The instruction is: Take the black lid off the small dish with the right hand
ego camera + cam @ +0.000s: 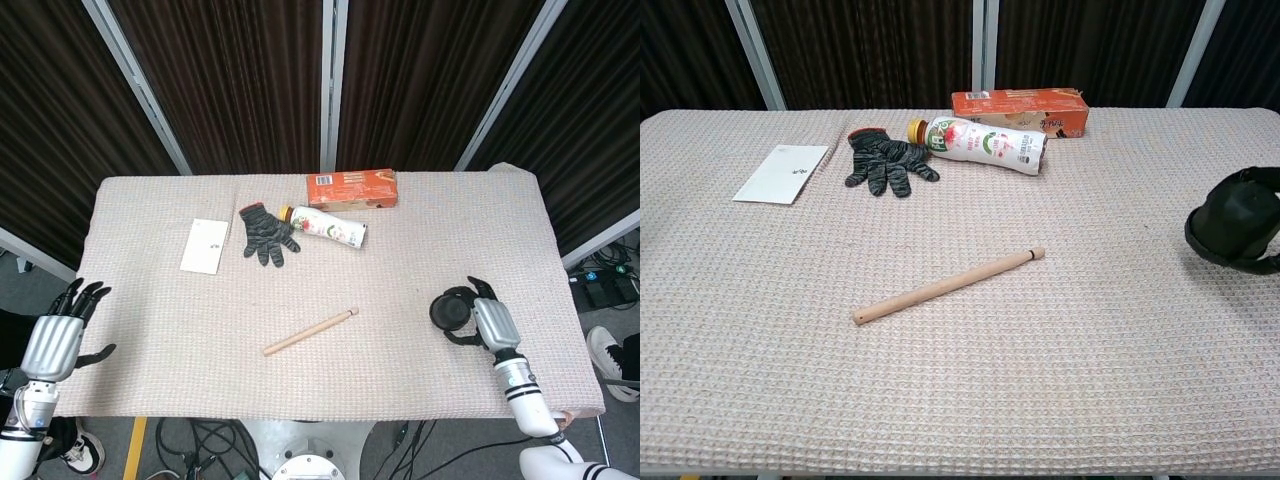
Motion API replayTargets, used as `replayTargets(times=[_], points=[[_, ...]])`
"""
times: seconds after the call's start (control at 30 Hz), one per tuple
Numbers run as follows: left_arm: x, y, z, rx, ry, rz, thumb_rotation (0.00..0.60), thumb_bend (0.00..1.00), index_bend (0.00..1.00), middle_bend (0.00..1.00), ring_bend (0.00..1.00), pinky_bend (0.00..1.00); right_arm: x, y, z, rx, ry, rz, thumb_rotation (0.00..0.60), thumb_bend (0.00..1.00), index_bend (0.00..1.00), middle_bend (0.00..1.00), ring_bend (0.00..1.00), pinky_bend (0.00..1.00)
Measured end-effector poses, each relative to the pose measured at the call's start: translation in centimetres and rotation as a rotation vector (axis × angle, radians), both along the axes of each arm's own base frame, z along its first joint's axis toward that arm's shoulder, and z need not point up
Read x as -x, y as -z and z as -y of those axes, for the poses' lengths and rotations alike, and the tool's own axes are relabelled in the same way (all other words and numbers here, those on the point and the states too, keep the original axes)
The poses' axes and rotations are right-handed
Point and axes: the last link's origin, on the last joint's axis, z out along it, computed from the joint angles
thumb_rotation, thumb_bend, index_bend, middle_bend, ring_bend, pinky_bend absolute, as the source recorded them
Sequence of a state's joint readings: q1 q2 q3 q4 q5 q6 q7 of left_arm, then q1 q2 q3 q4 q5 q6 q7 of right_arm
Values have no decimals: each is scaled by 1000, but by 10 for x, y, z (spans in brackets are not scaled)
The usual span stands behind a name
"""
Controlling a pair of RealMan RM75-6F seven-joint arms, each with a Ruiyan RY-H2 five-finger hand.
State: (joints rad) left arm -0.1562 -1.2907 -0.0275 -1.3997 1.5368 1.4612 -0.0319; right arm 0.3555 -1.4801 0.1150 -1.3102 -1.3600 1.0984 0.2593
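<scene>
A black domed lid (450,310) shows near the table's right edge, and my right hand (492,322) grips it from the right with fingers curled around its rim. In the chest view the black lid (1235,225) hangs slightly above the cloth, tilted, with dark fingers (1252,176) over its top. I cannot tell the small dish apart from the lid; both read as one black shape. My left hand (55,340) is open, fingers spread, off the table's left edge.
A wooden stick (311,331) lies mid-table. At the back are a black glove (266,233), a lying bottle (325,225), an orange box (352,188) and a white card (205,245). The table's right edge is close to my right hand.
</scene>
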Motion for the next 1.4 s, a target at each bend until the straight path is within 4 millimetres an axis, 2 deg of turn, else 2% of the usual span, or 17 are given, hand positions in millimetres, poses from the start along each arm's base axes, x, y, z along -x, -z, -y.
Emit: replayTargets(times=[0.17,0.27,0.63,0.93,1.03,1.23,1.3,1.4], points=[[-1,1,0,2,1,3,600,126,145,107,0,184,-16,-16,7,45,-46,7,600,151,343,425,39,0],[-1,1,0,5,1,3,600,126,145,107,0,184,-19,-24,9,63,-49,-10,600,153,344,425,43,0],[0,4,-2,16,-2,6,600,126,145,107,0,184,12,-44,6,59,60,-72,600,157,348,425,46,0],[1,2,-1,8,-5,8,600,126,144,107,0,184,-16,-48,3,118,-50,-15,600,155,351,433,63,0],[1,3,-1,13,-5,9,600,126,145,107,0,184,-15,-44,6,111,-44,-32,600,158,352,432,63,0],[-1,1,-1,8,0,4,600,126,144,107,0,184,-2,-12,15,-61,52,-85,600,164,352,433,63,0],[-1,1,-2,5,0,5,600,126,145,107,0,184,-7,-6,16,-99,49,-74,600,163,352,434,63,0],[-2,2,-2,9,0,6,600,127,145,107,0,184,-23,-10,17,-80,6,-29,600,160,352,437,63,0]])
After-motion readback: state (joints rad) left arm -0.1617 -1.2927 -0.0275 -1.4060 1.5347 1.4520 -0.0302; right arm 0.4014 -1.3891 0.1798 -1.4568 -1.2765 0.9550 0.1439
